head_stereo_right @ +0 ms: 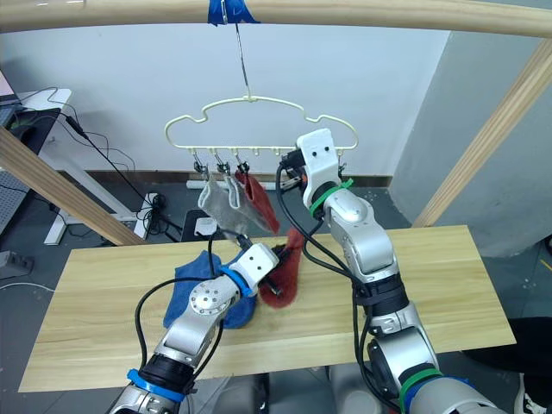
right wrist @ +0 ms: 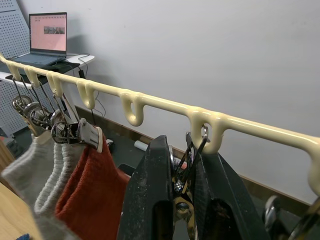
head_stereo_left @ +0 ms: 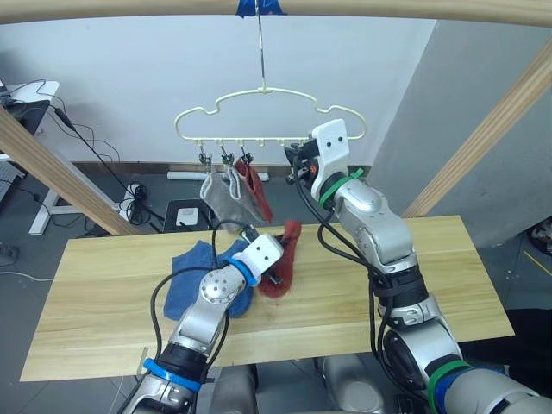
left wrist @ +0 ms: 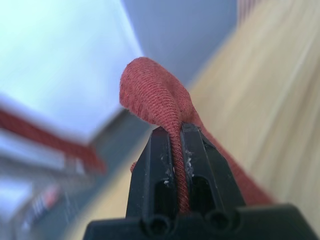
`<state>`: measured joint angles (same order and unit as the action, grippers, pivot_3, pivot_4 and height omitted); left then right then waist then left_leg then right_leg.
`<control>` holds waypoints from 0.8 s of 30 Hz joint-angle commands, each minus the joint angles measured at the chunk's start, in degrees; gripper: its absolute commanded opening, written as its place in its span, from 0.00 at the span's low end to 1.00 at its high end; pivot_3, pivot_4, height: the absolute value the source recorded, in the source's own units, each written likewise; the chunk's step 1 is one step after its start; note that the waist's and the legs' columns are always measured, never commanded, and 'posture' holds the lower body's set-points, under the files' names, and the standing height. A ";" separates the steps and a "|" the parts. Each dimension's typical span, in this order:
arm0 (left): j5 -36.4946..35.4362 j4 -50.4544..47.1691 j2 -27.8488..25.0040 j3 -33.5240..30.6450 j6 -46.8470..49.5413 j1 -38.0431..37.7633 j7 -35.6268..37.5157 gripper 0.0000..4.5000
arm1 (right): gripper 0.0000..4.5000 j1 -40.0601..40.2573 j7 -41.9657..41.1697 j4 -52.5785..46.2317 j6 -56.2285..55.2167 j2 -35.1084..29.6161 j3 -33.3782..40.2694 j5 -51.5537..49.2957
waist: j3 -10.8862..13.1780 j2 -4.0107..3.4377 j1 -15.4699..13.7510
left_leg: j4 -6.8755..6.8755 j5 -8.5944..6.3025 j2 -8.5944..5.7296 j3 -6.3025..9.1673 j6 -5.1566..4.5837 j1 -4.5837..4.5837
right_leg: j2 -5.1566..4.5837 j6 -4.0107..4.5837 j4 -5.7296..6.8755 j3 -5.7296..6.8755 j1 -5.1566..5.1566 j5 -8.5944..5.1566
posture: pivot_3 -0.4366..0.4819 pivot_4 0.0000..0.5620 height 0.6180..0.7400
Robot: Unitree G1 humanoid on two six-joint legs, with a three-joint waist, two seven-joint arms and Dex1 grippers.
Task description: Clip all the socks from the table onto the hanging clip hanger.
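Left tool [left wrist: 179, 165] pinches a rust-red sock [left wrist: 157, 97], fabric squeezed between both fingers; the head views show that sock [head_stereo_left: 283, 259] lifted off the desk [head_stereo_left: 414, 285], tail trailing onto it. Right tool [right wrist: 182, 200] is raised at the clip hanger [head_stereo_left: 267, 116], fingers narrowed around a metal clip [right wrist: 192, 150]. The right wrist view shows two grey socks [right wrist: 35, 165] and one red sock [right wrist: 90, 190] already clipped. Blue socks [head_stereo_left: 194, 272] lie bunched on the desk beside the left arm.
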<state>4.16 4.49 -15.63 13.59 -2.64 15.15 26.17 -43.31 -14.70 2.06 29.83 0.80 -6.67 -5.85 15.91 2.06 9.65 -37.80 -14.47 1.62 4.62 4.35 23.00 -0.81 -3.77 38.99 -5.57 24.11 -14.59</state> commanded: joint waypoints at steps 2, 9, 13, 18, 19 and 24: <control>1.62 -2.89 -0.05 1.24 -4.69 1.07 0.49 0.00 | 0.03 -0.23 -0.27 -3.38 -0.11 0.12 0.10 -0.83 | 0.00 0.00 0.10 | 0.00 0.00 0.00 -0.01 0.00 0.00 | 0.01 0.00 0.00 0.00 0.00 0.00 | 0.26 0.38 1.00; 5.26 0.25 1.87 0.64 -6.55 5.49 -3.84 0.00 | 0.03 -0.28 -0.42 -3.54 0.29 0.17 0.06 -1.07 | 0.00 0.00 0.07 | -0.01 0.00 -0.01 0.00 -0.01 0.00 | 0.01 0.00 0.00 0.00 0.00 0.00 | 0.26 0.38 1.00; 6.10 1.02 1.74 0.37 -7.79 6.78 -4.73 0.00 | 0.03 -0.14 -0.46 -3.84 0.76 0.18 0.04 -1.08 | 0.00 0.00 0.14 | 0.01 0.00 -0.02 0.00 -0.01 0.01 | 0.01 -0.01 0.00 0.00 0.01 0.00 | 0.26 0.39 1.00; 6.78 1.74 0.96 -0.21 -9.82 7.45 -5.66 0.00 | 0.03 0.18 -0.49 -4.25 1.06 0.15 -0.14 -1.06 | 0.00 0.00 0.15 | 0.02 0.00 0.00 0.00 -0.01 0.00 | 0.02 0.00 0.00 0.00 0.01 0.00 | 0.26 0.38 1.00; 6.84 1.96 0.76 -0.31 -10.10 7.46 -5.74 0.00 | 0.03 0.18 -0.55 -4.28 1.10 0.11 -0.14 -1.06 | 0.00 0.00 0.15 | 0.02 0.00 -0.01 0.00 -0.01 0.01 | 0.02 0.00 0.00 0.00 0.01 0.00 | 0.26 0.38 1.00; 6.80 2.23 0.27 -0.73 -10.91 7.54 -6.49 0.00 | 0.03 0.37 -0.80 -4.70 1.41 -0.13 -0.13 -1.05 | 0.00 0.00 0.15 | 0.02 0.00 -0.01 0.00 -0.01 0.00 | 0.02 0.00 0.00 0.00 0.01 0.00 | 0.26 0.37 1.00</control>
<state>10.90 7.55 -15.45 13.38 -11.96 22.04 20.51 -42.96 -14.96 0.34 31.72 0.52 -6.78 -5.92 15.91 2.06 9.80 -37.78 -14.47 1.61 4.62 4.34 23.01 -0.80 -3.77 38.99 -5.57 24.12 -14.59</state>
